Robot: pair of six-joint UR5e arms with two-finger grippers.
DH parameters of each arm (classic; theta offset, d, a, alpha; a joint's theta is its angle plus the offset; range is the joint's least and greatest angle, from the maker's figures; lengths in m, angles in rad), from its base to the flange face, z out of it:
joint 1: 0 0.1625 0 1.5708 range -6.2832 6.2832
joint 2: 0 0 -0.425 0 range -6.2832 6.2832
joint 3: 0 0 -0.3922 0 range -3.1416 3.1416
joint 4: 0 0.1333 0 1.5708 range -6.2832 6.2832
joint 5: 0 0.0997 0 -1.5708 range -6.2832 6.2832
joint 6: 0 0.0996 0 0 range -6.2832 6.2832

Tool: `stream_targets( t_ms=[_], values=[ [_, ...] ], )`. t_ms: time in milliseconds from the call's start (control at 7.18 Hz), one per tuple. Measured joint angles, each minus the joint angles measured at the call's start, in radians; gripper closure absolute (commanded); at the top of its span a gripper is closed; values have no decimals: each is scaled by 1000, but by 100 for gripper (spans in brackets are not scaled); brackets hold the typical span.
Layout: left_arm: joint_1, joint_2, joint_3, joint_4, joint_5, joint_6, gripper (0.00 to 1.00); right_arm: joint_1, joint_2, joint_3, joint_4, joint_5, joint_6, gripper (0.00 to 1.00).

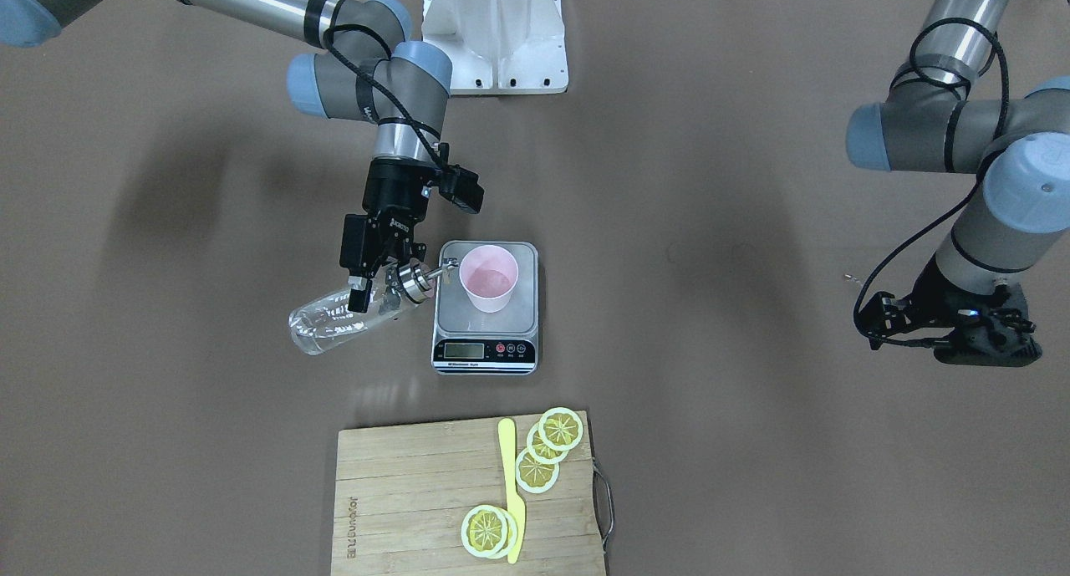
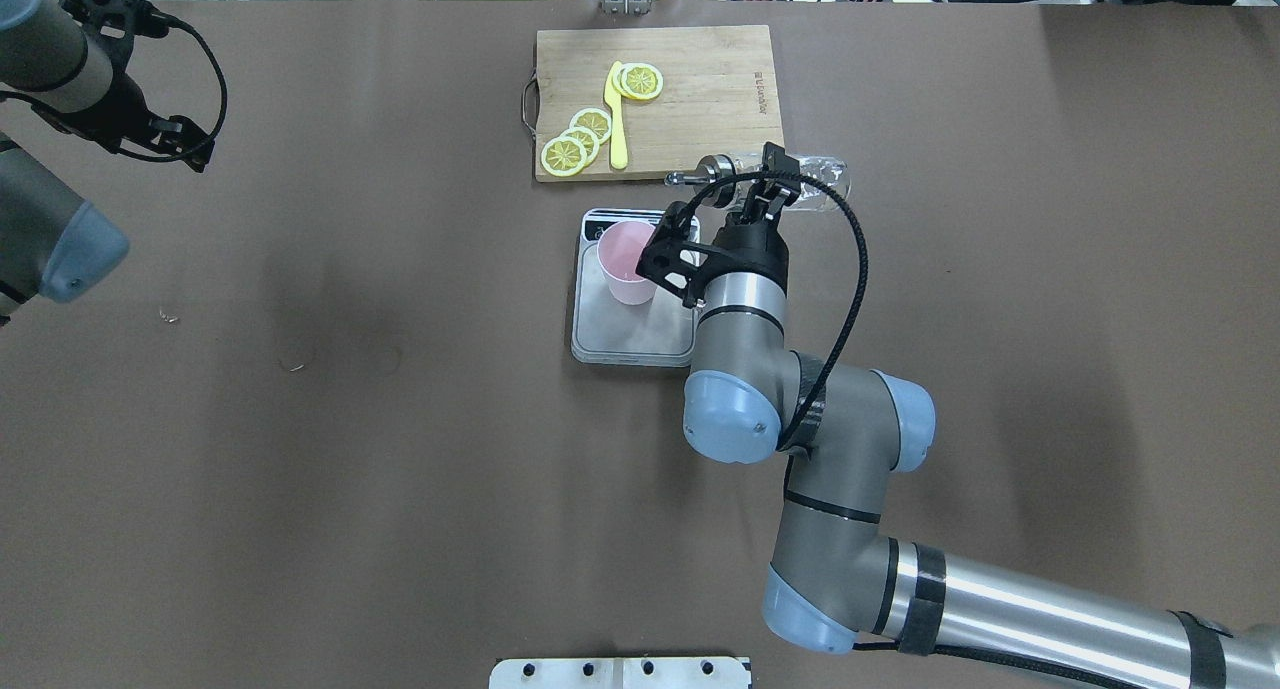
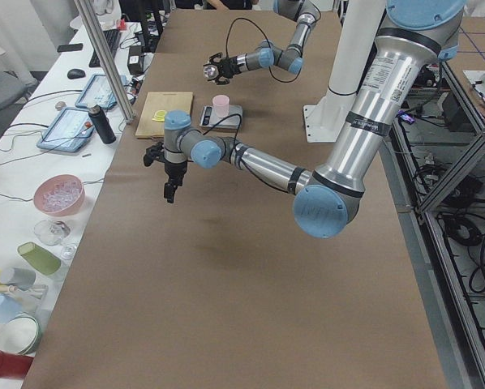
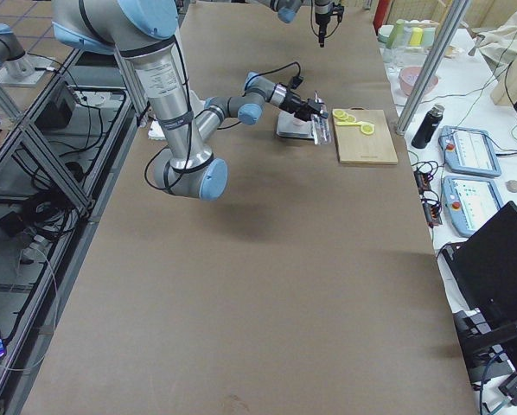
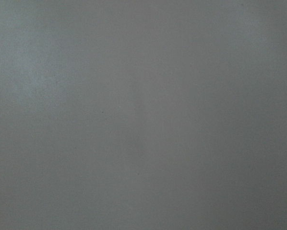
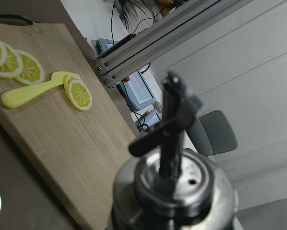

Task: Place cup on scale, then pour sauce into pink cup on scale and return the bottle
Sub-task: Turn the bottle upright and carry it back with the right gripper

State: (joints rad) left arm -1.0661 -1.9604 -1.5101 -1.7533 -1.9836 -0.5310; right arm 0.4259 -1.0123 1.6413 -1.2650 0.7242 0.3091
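The pink cup [image 1: 489, 277] stands upright on the grey steel scale [image 1: 485, 350], which also shows in the overhead view [image 2: 620, 344]. My right gripper [image 1: 376, 296] is shut on the neck of the clear glass bottle [image 1: 330, 323] and holds it tilted nearly flat. The bottle's metal spout [image 1: 443, 268] ends just short of the cup's rim. I see no stream of sauce. The right wrist view shows the bottle's metal cap [image 6: 174, 187] close up. My left gripper [image 1: 986, 346] hangs over bare table far from the scale; I cannot tell whether it is open.
A wooden cutting board [image 1: 401, 492] with lemon slices [image 1: 547, 446] and a yellow knife [image 1: 512, 492] lies just beyond the scale. The white robot base [image 1: 495, 33] stands at the near side. Bowls, cups and tablets [image 3: 60, 194] line the side bench.
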Motion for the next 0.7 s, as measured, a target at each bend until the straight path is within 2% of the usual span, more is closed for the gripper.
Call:
stream_targets(
  t_ms=[279, 418, 697],
  values=[
    [-11, -1, -12, 1, 1, -2, 1, 74, -80, 112, 25, 166, 149, 100],
    [-19, -1, -22, 3, 2, -3, 1, 112, -135, 134, 98, 238, 212, 100],
    [-28, -2, -37, 7, 2, -3, 1, 187, -259, 102, 366, 364, 330, 100]
  ],
)
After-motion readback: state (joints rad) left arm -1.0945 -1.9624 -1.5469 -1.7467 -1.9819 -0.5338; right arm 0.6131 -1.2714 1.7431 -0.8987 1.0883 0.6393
